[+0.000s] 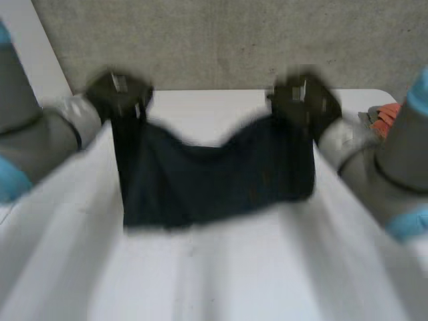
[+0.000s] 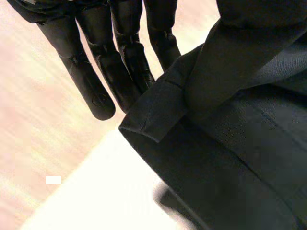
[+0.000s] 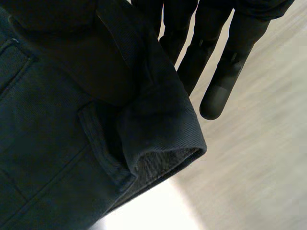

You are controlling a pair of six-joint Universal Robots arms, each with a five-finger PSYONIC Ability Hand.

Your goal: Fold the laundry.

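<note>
A dark garment [image 1: 214, 177] hangs in the air between my two hands, sagging in the middle, its lower edge near the white table [image 1: 214, 274]. My left hand [image 1: 122, 93] holds its upper left corner and my right hand [image 1: 304, 100] its upper right corner. Seen from the left wrist, my left hand [image 2: 96, 81] keeps its fingers straight while the thumb pinches the hemmed corner of the garment [image 2: 158, 115] against them. From the right wrist, my right hand [image 3: 225, 81] pinches the other corner of the garment [image 3: 158, 129] the same way.
A red and grey object [image 1: 382, 117] lies at the table's far right edge, beside my right arm. A grey wall stands behind the table.
</note>
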